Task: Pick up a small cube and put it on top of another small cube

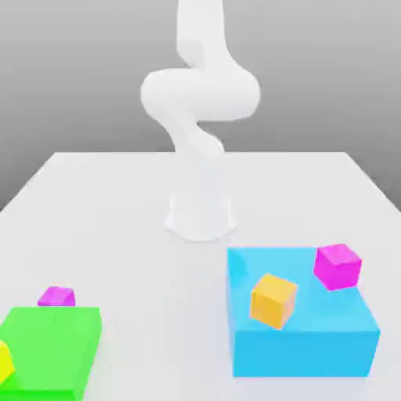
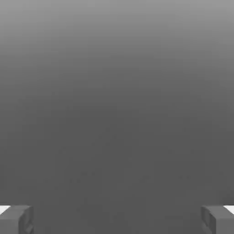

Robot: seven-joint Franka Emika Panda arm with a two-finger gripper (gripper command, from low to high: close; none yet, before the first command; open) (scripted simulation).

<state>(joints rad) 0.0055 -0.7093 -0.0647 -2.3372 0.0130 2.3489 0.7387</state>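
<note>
Tabletop, pale and light grey, spreads across the exterior view, with the white arm rising from its round base near the middle and bending upward out of the picture. On the exterior view's right sits a big blue block. One small magenta cube rests tilted on the blue block's top, at its far right corner. An orange cube also rests tilted on that top, nearer the front and to the left of the magenta one, apart from it. On the exterior view's left sits a big green block. The other small magenta cube shows just behind the green block's far edge; whether it touches the block cannot be told. A yellow cube sits at the green block's left edge, cut off by the picture.

Seen from the hand, the pincer stands wide open with nothing between its two grey fingertips, against a plain grey background.
</note>
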